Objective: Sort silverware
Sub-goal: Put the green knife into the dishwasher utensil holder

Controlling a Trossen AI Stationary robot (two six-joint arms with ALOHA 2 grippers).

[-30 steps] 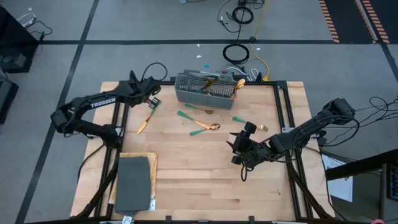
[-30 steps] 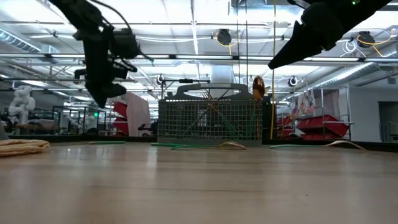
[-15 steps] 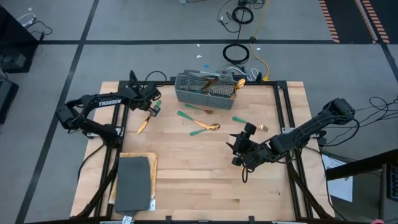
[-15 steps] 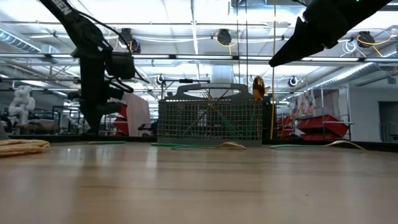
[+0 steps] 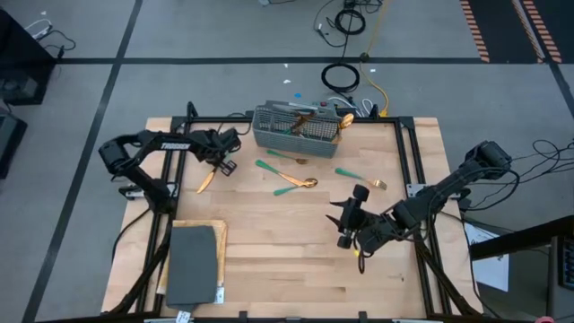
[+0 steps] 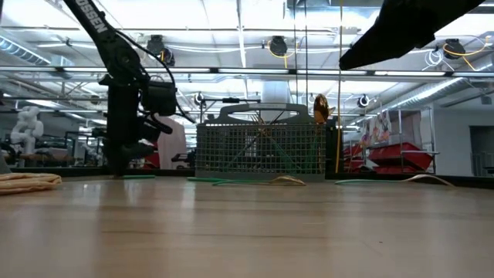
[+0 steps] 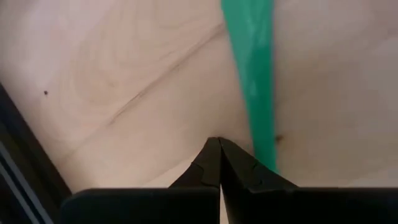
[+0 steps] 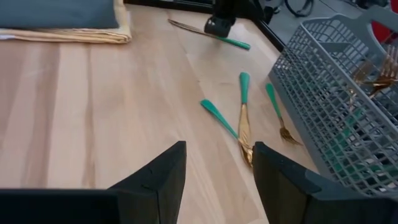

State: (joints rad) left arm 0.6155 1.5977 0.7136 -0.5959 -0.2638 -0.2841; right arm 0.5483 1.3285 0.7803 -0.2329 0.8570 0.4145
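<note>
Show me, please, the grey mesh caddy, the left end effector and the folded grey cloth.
Grey mesh caddy (image 5: 289, 133): high view, front wall.
Left end effector (image 5: 223, 164): high view, fingertips at a teal handle.
Folded grey cloth (image 5: 191, 262): high view, middle.

Two dark jointed arms, the left arm lettered white along its link, cables trailing.

Left claw closed, right claw apart.

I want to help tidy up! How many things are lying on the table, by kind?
Loose silverware pieces: 5
Grey mesh caddy: 1
Grey cloth: 1
Total: 7
</note>
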